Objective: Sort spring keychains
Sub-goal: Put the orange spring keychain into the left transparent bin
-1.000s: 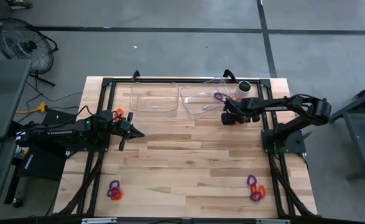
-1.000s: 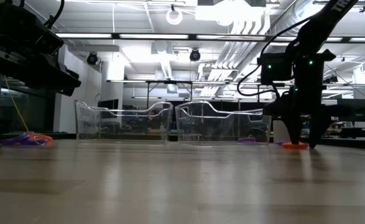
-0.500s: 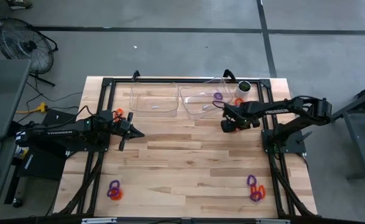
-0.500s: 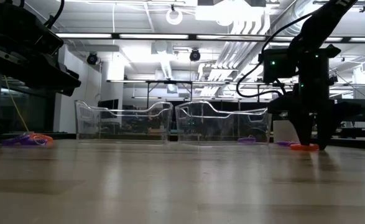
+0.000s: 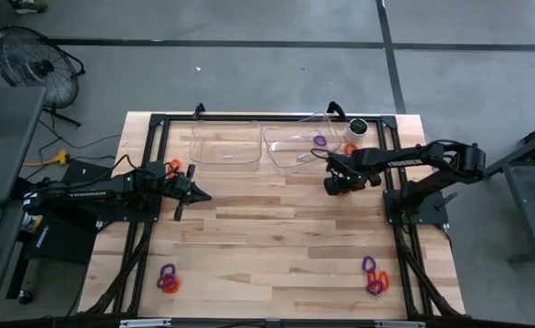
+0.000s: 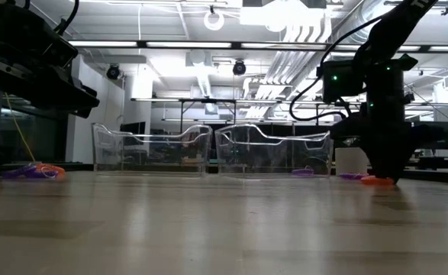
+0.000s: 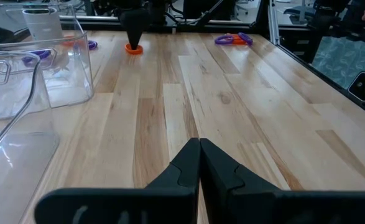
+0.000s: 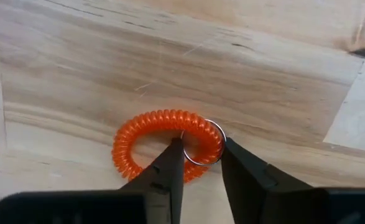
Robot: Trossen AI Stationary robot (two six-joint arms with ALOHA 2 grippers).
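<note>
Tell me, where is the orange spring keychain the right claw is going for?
The orange spring keychain lies flat on the table, seen from above on its right side, just in front of the right-hand clear bin, with the right claw closing around its coil.

Overhead down, low level across, wrists close forward

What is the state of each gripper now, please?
Left gripper: shut, holding nothing, above the table.
Right gripper: closing around the coil of an orange spring keychain lying on the table; a firm grip cannot be told.
</note>
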